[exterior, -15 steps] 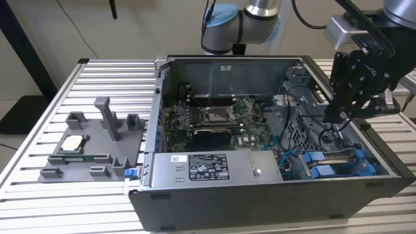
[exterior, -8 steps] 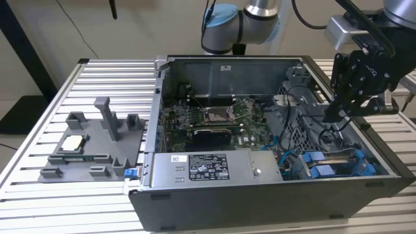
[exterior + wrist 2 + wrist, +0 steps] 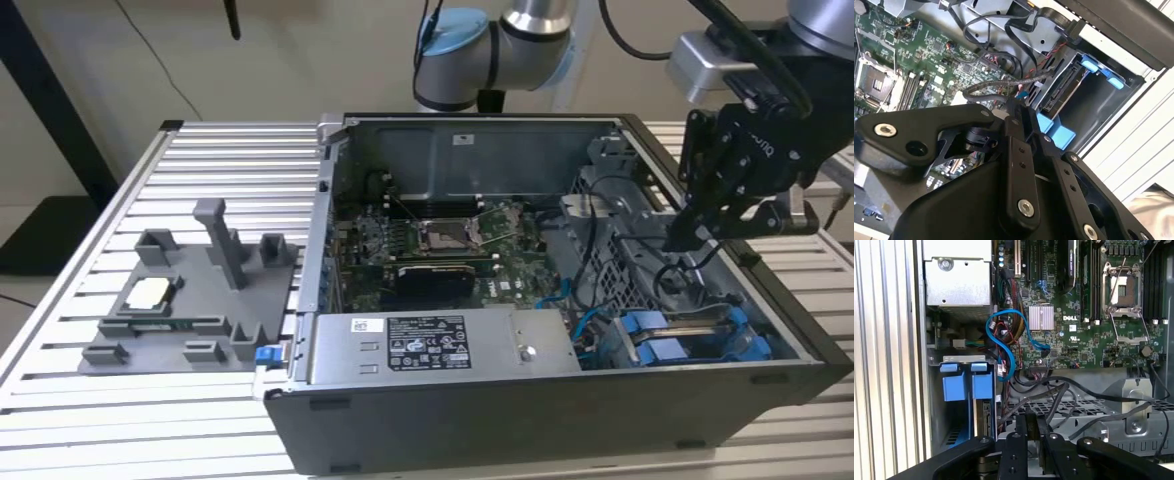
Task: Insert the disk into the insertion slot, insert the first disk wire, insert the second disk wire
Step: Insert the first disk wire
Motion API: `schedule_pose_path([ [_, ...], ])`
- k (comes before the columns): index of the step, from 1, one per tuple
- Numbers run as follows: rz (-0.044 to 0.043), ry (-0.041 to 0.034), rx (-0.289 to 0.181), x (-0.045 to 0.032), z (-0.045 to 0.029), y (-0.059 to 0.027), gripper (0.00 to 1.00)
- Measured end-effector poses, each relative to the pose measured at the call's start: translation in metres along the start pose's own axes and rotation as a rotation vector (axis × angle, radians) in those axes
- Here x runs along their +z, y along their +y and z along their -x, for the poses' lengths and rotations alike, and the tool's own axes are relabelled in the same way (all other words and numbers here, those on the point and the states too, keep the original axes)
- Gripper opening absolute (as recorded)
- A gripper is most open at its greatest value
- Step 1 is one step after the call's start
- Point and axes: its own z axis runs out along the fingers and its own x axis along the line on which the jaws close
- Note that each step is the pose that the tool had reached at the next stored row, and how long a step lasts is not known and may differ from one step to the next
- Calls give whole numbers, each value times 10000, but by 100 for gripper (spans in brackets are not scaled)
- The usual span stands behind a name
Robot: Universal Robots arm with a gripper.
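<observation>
The gripper (image 3: 690, 238) hangs over the side of the open computer case (image 3: 561, 430) at the exterior view's right. In both wrist views its jaws are drawn almost together among loose black wires (image 3: 1069, 390); I cannot tell if they pinch one of them. Near its tip (image 3: 1018, 107), the disk (image 3: 1064, 87) sits inside the insertion slot (image 3: 1094, 107), with its blue carrier tabs (image 3: 961, 385) at the slot's mouth. A blue wire (image 3: 1004, 347) curls beside the slot, over the green motherboard (image 3: 1074, 335). The case stands on a slatted table (image 3: 80, 400).
</observation>
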Motion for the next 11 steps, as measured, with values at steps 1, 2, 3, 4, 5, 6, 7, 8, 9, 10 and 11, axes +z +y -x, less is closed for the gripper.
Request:
schedule_pose_path([
  [1,0,0,0,0,0,0,19],
  [2,0,0,0,0,0,0,19],
  [3,-1,5,0,0,0,0,19],
  [4,-1,21,0,1,0,0,19],
  [5,-2,68,1,1,-1,0,19],
  [6,-4,129,1,3,-1,-1,19],
  [7,-7,208,1,6,-3,-2,19],
  [8,-10,285,1,8,-5,-2,19],
  [9,-12,346,1,12,-8,-3,19],
  [10,-13,385,1,17,-14,-3,19],
  [11,-15,421,2,23,-20,-3,19],
])
